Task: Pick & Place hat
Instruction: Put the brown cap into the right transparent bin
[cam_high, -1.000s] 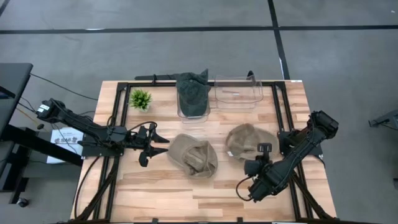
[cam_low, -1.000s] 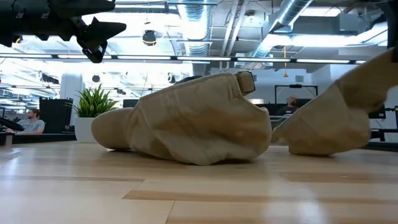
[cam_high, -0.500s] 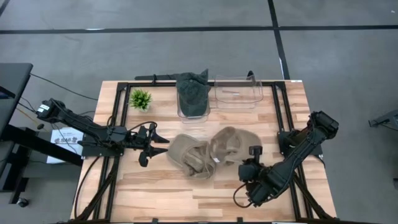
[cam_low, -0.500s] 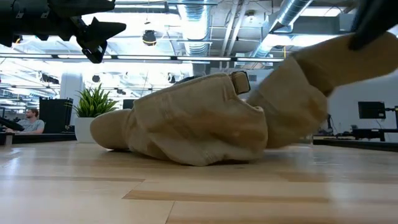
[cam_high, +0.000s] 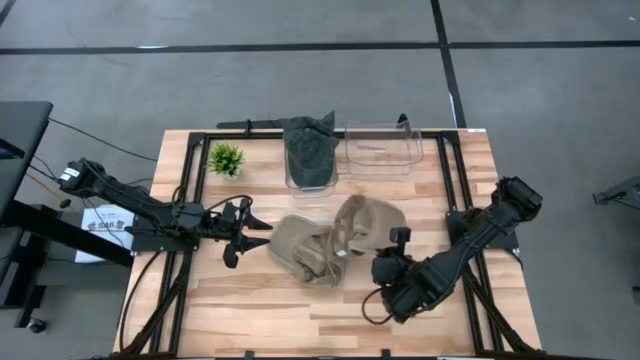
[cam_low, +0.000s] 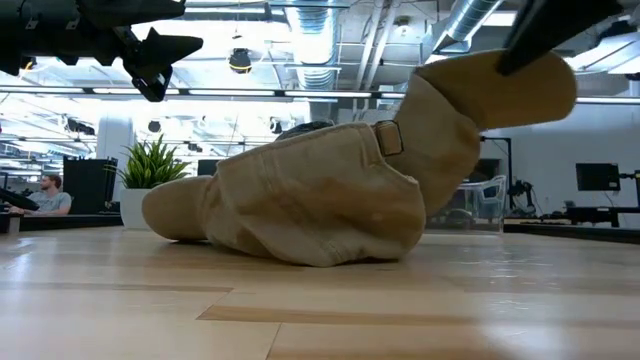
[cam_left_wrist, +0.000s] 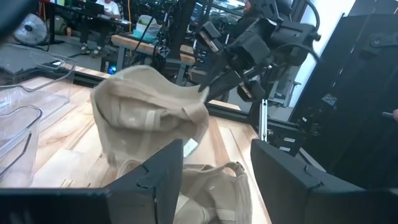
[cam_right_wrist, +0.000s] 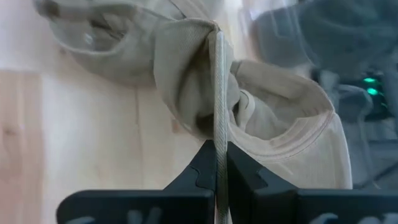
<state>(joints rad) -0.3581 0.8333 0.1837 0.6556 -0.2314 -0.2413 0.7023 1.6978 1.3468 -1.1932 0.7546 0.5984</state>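
Starting at your left, the left hand (cam_high: 243, 232) hovers above the counter (cam_high: 260, 300) with its fingers spread and nothing between them, just beside the tan hat lying flat (cam_high: 303, 250). In the low view that same hand (cam_low: 150, 60) hangs high above the wood, clear of the fabric. Beyond it, near the counter's back edge, you have a small green plant (cam_high: 226, 158).

Moving toward the middle, the flat tan hat (cam_low: 300, 205) rests crumpled on the wood with its strap buckle showing at the top. Behind it, at the back of the counter, a dark green hat (cam_high: 309, 150) sits in a clear bin (cam_high: 292, 180), and next to that stands a second clear bin (cam_high: 382, 148).

Right of centre, a second tan hat (cam_high: 362, 222) is lifted off the counter and leans over the flat one, touching it. Your right hand (cam_high: 390, 262) has its fingers pressed together on this hat's brim; the right wrist view shows the brim edge (cam_right_wrist: 219, 106) pinched thin between the two dark fingers (cam_right_wrist: 202, 168). In the low view the raised hat (cam_low: 480, 95) droops down from the grip behind the flat hat.
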